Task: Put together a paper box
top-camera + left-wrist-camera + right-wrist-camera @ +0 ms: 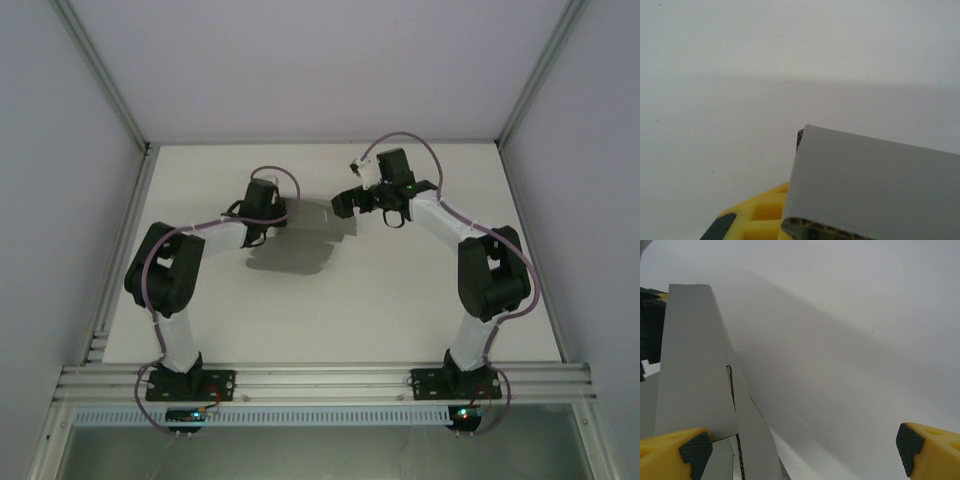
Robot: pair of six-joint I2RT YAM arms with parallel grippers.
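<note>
top cam: the paper box is a bit past the middle of the table toward 12 o'clock, right btwn the two grippers. It reads as a pale grey, flattish piece. Its shadow lands on the table at approx 7 o'clock from it w/ a gap, so afaict it's up off the surface.

left gripper is at the box's 9 o'clock, jaws pinched together on the cardboard's edge. On the left wrist cam one yellow finger pokes in at 6 o'clock and the grey board sits right against it, running off toward 3-4 o'clock. The corrugated edge shows along the bottom.

right gripper is at the box's 2-3 o'clock in the top cam, jaws spread wide apart. On the right wrist cam the yellow tips w/ dark pads sit down at 7 and 5 o'clock, well apart from each other. A tall grey panel of the box stands on the 9 o'clock side, just by the tip at 7. Can't tell if they actually touch tbh. There's a dark cut line btwn that panel and a narrower strip next to it, running down to 6-7 o'clock.
</note>
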